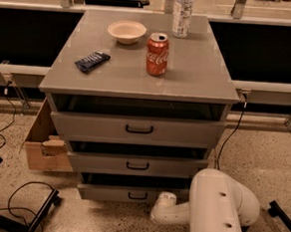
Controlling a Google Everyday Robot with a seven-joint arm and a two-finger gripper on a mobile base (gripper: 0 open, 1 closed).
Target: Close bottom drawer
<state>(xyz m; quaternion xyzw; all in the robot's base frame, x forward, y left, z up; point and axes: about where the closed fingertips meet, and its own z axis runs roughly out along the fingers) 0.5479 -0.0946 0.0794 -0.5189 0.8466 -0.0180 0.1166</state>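
Note:
The bottom drawer (pixel 115 192) is the lowest of three in the grey cabinet (pixel 137 85). Its slim grey front carries a small black bar handle (pixel 137 196). It stands slightly open, with a dark gap above its front. My gripper (pixel 165 199) is at the end of the white arm (pixel 218 213), low at the bottom right. It sits against the right part of the bottom drawer's front, just right of the handle.
The top drawer (pixel 137 130) and middle drawer (pixel 137 165) are also slightly open. On the cabinet top stand a red cola can (pixel 157 54), a white bowl (pixel 127 31), a dark snack bar (pixel 92 61) and a bottle (pixel 183 10). A cardboard box (pixel 43 148) and cables (pixel 15 198) lie at the left.

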